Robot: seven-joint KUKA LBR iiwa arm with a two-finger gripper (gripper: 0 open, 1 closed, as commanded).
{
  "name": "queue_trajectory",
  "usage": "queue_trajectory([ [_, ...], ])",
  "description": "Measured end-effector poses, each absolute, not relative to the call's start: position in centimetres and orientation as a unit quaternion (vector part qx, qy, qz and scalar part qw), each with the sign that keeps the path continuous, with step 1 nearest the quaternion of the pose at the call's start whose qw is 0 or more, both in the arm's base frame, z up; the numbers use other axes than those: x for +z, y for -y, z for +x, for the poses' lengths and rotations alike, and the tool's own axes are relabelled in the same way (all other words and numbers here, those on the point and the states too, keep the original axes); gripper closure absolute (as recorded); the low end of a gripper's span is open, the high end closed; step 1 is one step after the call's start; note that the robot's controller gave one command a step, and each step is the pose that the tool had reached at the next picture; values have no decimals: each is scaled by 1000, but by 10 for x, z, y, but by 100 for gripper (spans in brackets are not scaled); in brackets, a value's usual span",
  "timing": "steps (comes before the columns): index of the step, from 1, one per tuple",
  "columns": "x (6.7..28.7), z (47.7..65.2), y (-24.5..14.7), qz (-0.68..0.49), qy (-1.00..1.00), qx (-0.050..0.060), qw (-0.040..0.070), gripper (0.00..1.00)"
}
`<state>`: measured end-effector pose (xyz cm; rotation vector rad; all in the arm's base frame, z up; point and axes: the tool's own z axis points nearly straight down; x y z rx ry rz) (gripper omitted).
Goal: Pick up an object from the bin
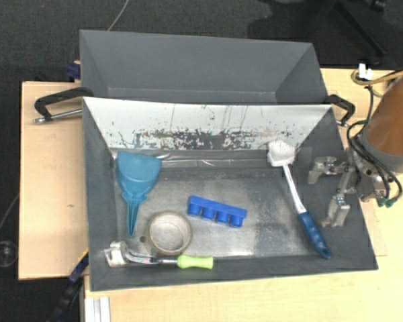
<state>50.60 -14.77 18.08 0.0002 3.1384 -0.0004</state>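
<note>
In the camera view the gripper [328, 193], fingers spread apart and holding nothing, hangs just right of the white-headed, blue-handled brush [297, 196], whose long axis runs alongside it, head farther back, handle nearer the front.

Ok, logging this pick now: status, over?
Gripper open, holding nothing, over the bin right wall. Nearest: white-headed brush with blue handle, just beside it. Nothing in the way.

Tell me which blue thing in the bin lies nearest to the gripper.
The blue-handled brush, beside the gripper; the block lies mid-floor, the funnel far left.
</note>
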Motion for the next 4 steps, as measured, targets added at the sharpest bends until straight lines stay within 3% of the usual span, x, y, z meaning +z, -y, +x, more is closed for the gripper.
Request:
queue_trajectory([
  [1, 155, 510, 129, 52, -999, -1, 4, 0],
  [2, 114, 501, 106, 77, -997, 1, 0, 0],
  [3, 100, 498, 126, -46, -999, 0, 2, 0],
  [4, 73, 494, 138, 38, -999, 3, 1, 0],
])
